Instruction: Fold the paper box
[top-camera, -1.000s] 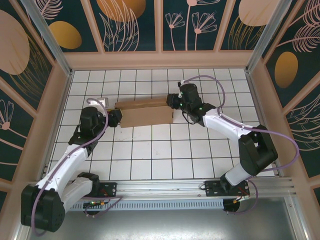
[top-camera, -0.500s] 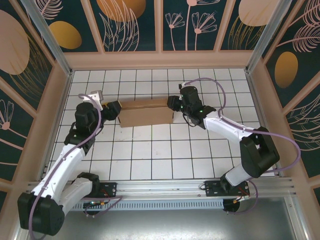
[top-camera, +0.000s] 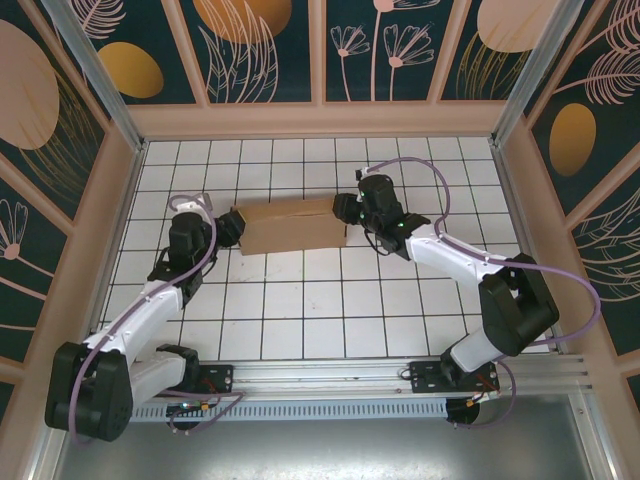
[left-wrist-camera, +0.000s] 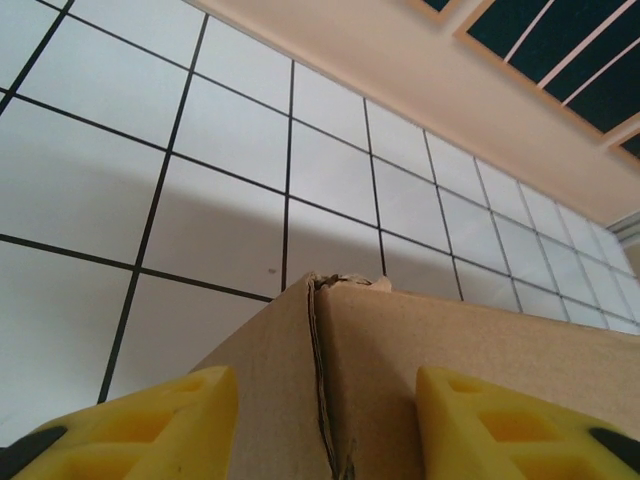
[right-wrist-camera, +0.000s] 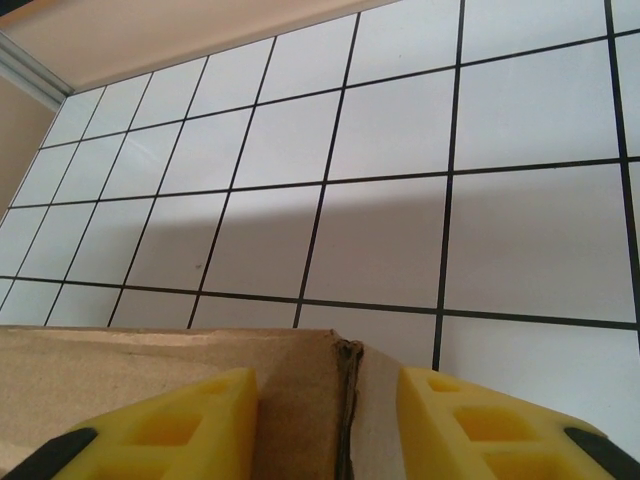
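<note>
L arm has pulled its wrist nearer since the prev. frame; R arm and the paper box (top-camera: 290, 230) barely shift. Box sits mid-table toward the back, btw. both claws. Left gripper (left-wrist-camera: 325, 430) straddles a box corner, fingers apart; can't tell if it's pinching. Right gripper (right-wrist-camera: 325, 425) is spread, bare tile beside one finger. Walls look raised; closing prob. left.

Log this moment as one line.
paper box: partly folded | left gripper: open, at its left end | right gripper: open, at its right end
</note>
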